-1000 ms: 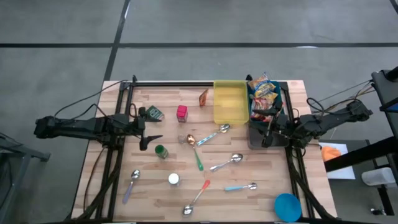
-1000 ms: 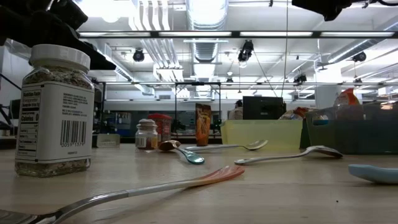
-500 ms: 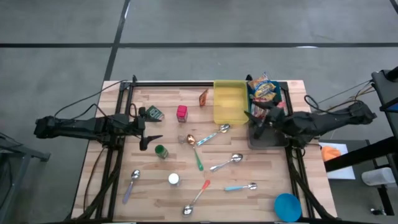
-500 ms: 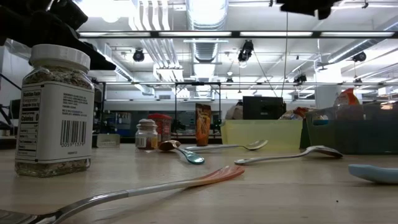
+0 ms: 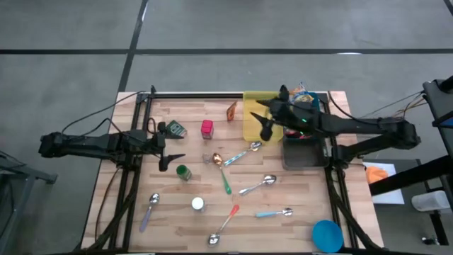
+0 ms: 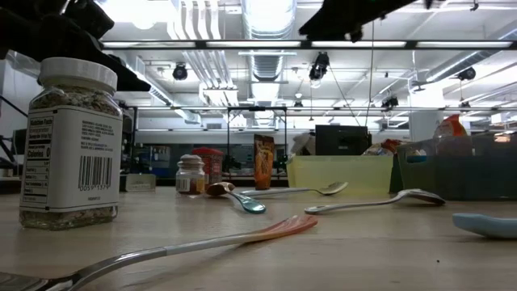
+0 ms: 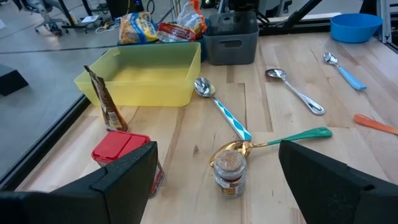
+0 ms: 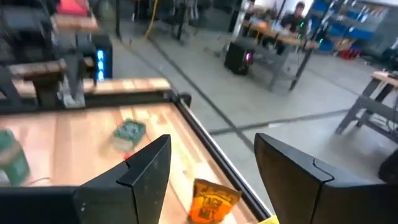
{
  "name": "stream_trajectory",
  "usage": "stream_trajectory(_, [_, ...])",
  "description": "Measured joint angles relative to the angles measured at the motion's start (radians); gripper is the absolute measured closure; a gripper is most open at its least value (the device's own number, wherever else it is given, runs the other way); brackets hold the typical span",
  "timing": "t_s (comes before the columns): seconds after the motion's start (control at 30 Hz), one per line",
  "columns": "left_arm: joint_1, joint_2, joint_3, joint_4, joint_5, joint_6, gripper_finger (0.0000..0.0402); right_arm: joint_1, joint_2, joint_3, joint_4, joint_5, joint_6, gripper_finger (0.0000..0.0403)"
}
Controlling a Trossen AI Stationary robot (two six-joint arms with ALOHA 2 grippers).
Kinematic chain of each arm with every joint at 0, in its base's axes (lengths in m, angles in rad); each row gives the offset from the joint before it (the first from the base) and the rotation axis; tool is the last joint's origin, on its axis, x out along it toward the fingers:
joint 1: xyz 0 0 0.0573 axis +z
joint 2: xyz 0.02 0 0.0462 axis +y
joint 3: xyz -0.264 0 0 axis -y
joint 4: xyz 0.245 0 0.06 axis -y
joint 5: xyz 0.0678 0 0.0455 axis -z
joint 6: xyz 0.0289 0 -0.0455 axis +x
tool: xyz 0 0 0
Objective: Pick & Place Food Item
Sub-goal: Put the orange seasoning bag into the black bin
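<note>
1. We saw the right gripper raised over the yellow plastic tray, its dark fingers apart and holding nothing.
2. We found the crinkly snack packets lying in the dark bin beside that tray.
3. We noted the left gripper waiting with jaws spread wide near the green-lidded jar.
4. We counted shiny metal spoons scattered on the pale wooden table.

Bright overhead strip lighting, glare above, soft shadows, right wrist view motion-blurred.
</note>
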Motion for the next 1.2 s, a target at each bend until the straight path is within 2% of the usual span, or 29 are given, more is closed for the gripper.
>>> stream_trajectory(0.13, [0.0, 0.0, 0.0, -0.005, 0.0, 0.0, 0.0061, -0.064, 0.106, 0.134, -0.117, -0.101, -0.056, 0.0174])
stream_trajectory(0.43, [0.0, 0.0, 0.0, -0.008, 0.0, 0.0, 0.0061, -0.203, 0.366, 0.497, -0.526, -0.276, -0.455, 0.0174])
stream_trajectory(0.53, [0.0, 0.0, 0.0, -0.01, 0.0, 0.0, 0.0061, -0.247, 0.456, 0.61, -0.64, -0.319, -0.514, 0.0174])
stream_trajectory(0.7, [0.0, 0.0, 0.0, -0.012, 0.0, 0.0, 0.0061, -0.306, 0.587, 0.754, -0.751, -0.473, -0.583, 0.0174])
stream_trajectory(0.93, [0.0, 0.0, 0.0, -0.019, 0.0, 0.0, 0.0061, -0.349, 0.725, 0.861, -0.779, -0.506, -0.699, 0.0174])
stream_trajectory(1.2, [0.0, 0.0, 0.0, -0.032, 0.0, 0.0, 0.0061, -0.367, 0.847, 0.923, -0.852, -0.506, -0.726, 0.0174])
